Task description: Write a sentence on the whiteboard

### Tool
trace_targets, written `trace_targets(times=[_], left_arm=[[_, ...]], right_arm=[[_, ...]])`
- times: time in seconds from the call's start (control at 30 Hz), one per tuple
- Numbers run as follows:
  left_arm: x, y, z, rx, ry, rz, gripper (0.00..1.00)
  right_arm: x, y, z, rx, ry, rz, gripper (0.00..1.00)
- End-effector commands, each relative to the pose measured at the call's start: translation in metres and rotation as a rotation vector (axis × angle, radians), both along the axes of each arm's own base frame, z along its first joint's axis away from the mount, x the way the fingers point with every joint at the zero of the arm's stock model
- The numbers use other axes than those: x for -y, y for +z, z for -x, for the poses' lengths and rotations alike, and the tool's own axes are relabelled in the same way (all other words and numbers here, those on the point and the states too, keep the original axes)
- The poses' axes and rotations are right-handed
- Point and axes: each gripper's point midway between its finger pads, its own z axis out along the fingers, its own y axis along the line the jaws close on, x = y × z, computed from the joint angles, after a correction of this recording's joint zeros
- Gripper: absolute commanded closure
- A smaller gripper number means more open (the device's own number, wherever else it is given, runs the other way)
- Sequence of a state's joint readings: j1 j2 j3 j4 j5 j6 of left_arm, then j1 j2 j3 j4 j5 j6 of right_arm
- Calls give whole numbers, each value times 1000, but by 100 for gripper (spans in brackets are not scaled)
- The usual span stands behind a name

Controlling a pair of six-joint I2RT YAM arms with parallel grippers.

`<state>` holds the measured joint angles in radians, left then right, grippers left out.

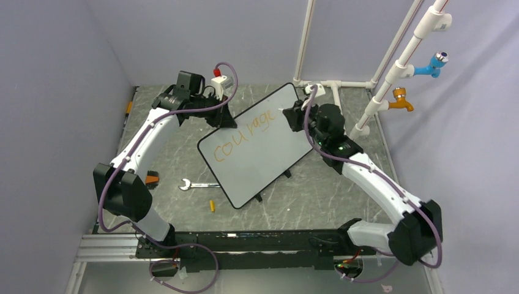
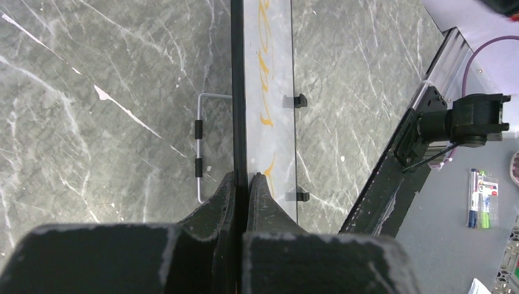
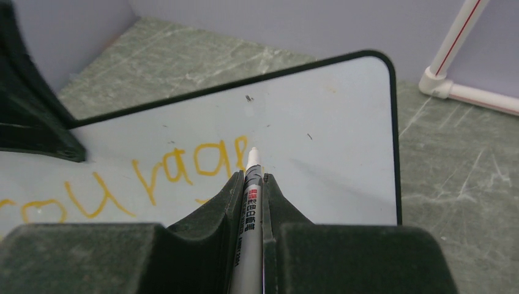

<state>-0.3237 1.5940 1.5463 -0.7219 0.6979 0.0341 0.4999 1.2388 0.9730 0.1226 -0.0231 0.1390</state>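
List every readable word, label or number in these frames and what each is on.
"courage": orange handwritten marker letters on the large flat white rectangular whiteboard.
Red and black print on the grey marker pen: too blurred to read.
Labels on the clear packet of pens off the table: too small to read.

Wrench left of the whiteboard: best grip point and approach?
Likely the straight shank of the wrench, mid-length, coming straight down with the jaws across its narrow width. It lies flat on the table, so a side approach finds little to pinch, and the open head is wider.
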Motion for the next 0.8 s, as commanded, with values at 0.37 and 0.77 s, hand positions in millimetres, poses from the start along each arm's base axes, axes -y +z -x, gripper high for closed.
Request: trace_targets(times=[0.37,0.77], left_arm=[[10,-16,9,83,-35,-165,100],[7,-24,20,105,-8,-126,100]], right_arm=[[41,53,61,101,-49,-88,100],[18,17,80,-25,96,-96,100]])
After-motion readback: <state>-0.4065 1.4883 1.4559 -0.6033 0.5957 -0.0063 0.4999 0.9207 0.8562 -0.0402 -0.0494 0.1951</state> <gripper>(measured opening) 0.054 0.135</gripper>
